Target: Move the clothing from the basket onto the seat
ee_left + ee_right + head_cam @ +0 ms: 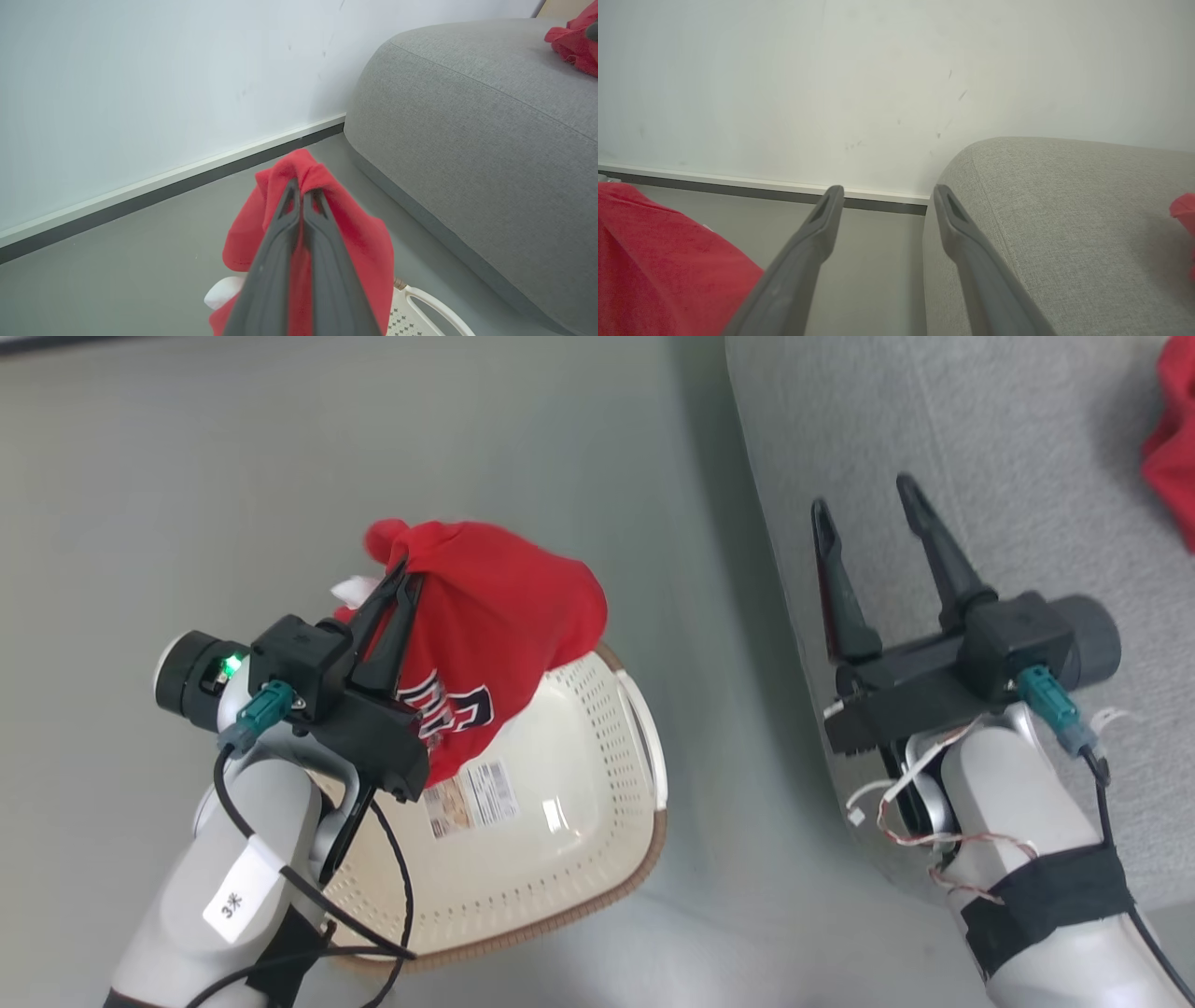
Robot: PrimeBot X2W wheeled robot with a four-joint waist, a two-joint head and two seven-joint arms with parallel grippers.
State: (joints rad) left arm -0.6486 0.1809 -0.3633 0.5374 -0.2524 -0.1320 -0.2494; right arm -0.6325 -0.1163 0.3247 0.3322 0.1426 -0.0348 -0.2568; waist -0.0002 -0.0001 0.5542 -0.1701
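Grips clothing in clamped left tool above basket, lower centre, clearing its rim for seat; holds right tool wide, empty.

— Where was the open room?
— A strip of floor ran free between the basket and the rounded edge of the seat. More floor lay open to the left, up to the wall.
— And above the basket?
— Partly blocked. The red garment, pinched in the closed left gripper, hung over its left side. The right side and the bottom lay open.
— The seat?
— The right gripper, fingers spread, stood over its near edge. Beyond it the cushion was free as far as the other red garment at the far right.
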